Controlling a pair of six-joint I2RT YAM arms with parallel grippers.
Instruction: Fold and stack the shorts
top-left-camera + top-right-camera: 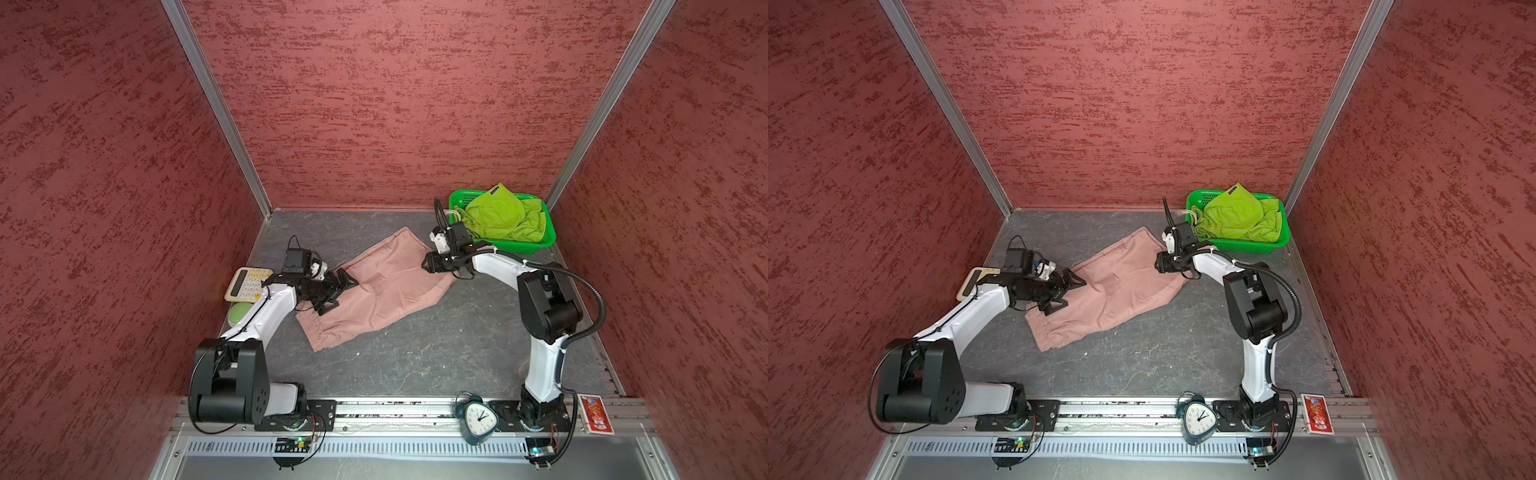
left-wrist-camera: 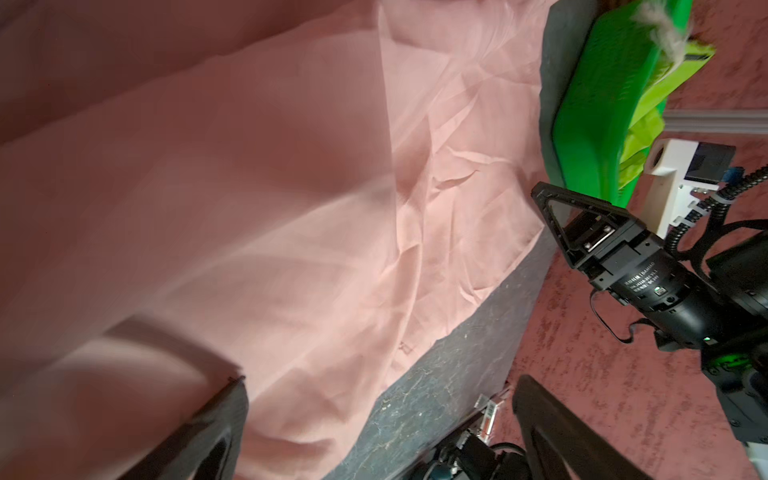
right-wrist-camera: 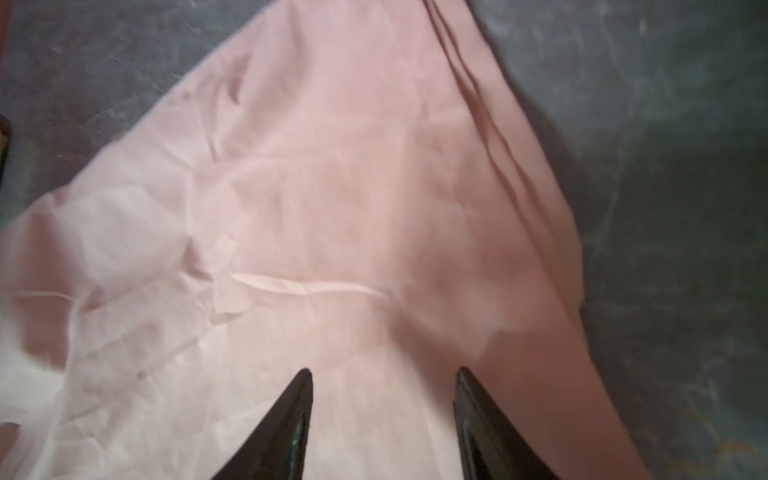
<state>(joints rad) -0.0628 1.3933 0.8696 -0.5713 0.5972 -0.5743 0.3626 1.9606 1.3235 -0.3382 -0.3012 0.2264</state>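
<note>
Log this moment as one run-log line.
pink shorts: flat on table | lime green shorts: in green basket | left gripper: jaws open | right gripper: jaws open

The pink shorts [image 1: 386,286] lie spread flat and wrinkled, diagonal on the table [image 1: 415,357], gathered waistband nearest. The lime green shorts [image 1: 498,220] sit crumpled in the basket [image 1: 525,246].

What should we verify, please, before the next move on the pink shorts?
1. Pink shorts spread on the table: ok.
2. Fabric smooth: not ok, creased.
3. Left tool open, holding nothing: ok.
4. Right tool jaws apart, nothing between: ok.
5. Lime green shorts out of the basket: not ok, crumpled inside.
6. Tools touching the fabric: right one clear, left one cannot tell.
</note>
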